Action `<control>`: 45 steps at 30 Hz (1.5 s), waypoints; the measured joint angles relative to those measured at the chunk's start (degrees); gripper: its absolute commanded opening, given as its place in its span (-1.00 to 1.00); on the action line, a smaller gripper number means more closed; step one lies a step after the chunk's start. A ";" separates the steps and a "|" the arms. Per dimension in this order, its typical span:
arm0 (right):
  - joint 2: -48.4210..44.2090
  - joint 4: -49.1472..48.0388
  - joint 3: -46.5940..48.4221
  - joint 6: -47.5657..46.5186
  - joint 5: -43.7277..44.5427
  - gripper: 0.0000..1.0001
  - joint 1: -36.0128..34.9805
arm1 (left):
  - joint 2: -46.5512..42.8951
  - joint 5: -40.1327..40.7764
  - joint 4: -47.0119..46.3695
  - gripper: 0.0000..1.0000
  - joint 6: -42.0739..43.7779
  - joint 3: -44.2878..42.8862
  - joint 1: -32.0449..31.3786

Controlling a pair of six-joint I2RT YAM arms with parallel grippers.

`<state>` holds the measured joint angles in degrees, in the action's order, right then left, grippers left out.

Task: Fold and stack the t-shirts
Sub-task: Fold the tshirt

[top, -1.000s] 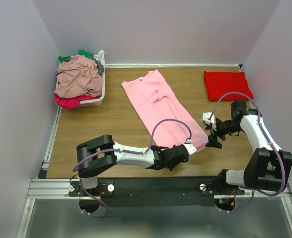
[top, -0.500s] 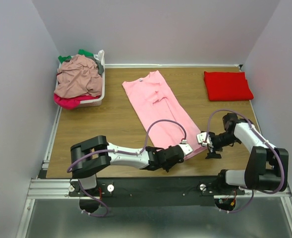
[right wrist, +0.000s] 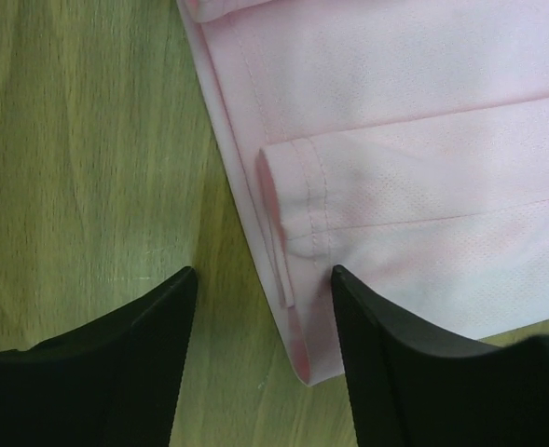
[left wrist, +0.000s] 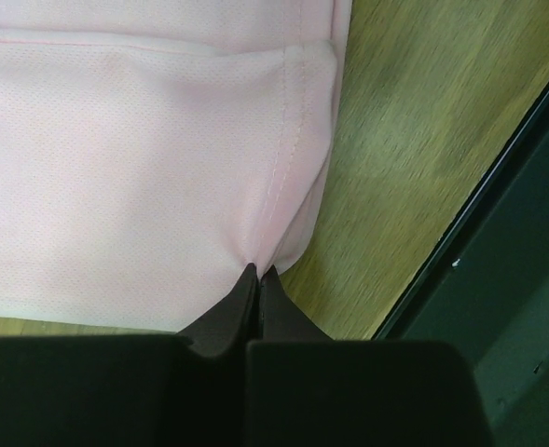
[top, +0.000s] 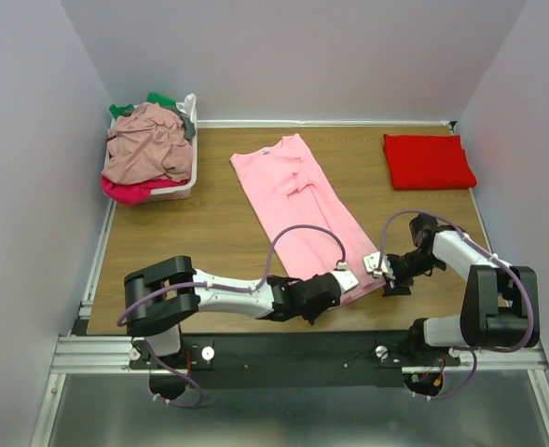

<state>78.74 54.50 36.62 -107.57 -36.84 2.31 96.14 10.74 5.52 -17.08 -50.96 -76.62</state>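
So the light pink t-shirt (top: 297,200) is lying flat in a long narrow strip, running diagonally across the middle of the wooden table (top: 199,233), collar end toward the back wall and hem end down by the arms. The left gripper (left wrist: 258,282) is clamped tight on the near hem corner, and you can see the fabric bunching into a little pucker right where the fingertips pinch it. The right gripper (right wrist: 262,275) is spread wide over the other hem corner, one finger (right wrist: 153,345) above bare wood and the other one above the shirt, with the stitched edge and a folded-over flap sitting in the gap. Can't tell if those fingers are actually touching the cloth or the table. The red t-shirt (top: 429,160) sits folded in the far right corner, well apart from the pink one. Over in the far left corner the white basket (top: 192,168) is heaped with a dusty rose tee (top: 148,144), with magenta (top: 125,191) and green (top: 162,99) ones peeking out around it.
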 measured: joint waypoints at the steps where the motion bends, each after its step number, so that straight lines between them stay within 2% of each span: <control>1: 0.22 0.02 0.11 0.24 0.02 0.19 0.00 | -0.13 -0.02 -0.09 -1.00 -0.02 0.11 0.00; 7: 0.48 -0.57 0.22 0.83 -0.07 -0.04 -0.11 | -0.68 -0.44 -0.46 -1.00 0.00 0.66 0.17; 18: 0.48 -4.31 0.09 2.75 -0.94 -0.27 -0.81 | -1.55 -1.77 -1.62 -1.00 0.09 1.16 0.87; 21: 0.70 -5.60 0.20 3.41 -1.05 -0.41 -1.14 | -1.55 -2.05 -1.64 -1.00 0.11 1.16 1.07; 22: 0.83 -6.12 0.31 3.58 -1.09 -0.91 -1.31 | -1.55 -2.23 -1.68 -1.00 0.11 1.16 1.14; 23: 0.90 -6.54 0.35 3.63 -1.16 -0.99 -1.44 | -1.55 -2.27 -1.75 -1.00 0.11 1.16 1.14; 36: -0.09 -12.76 -0.74 3.43 -1.09 -0.99 -1.99 | -2.32 -2.93 -3.50 -1.00 0.11 1.62 1.68; 45: -3.30 -11.21 -1.53 4.26 1.22 -0.99 -2.05 | -4.20 -3.78 -4.79 -1.00 0.09 3.58 2.25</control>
<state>75.44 43.29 35.09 -103.31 -35.62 0.25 91.94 6.96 0.73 -16.99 -47.37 -74.37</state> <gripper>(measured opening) 0.010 0.009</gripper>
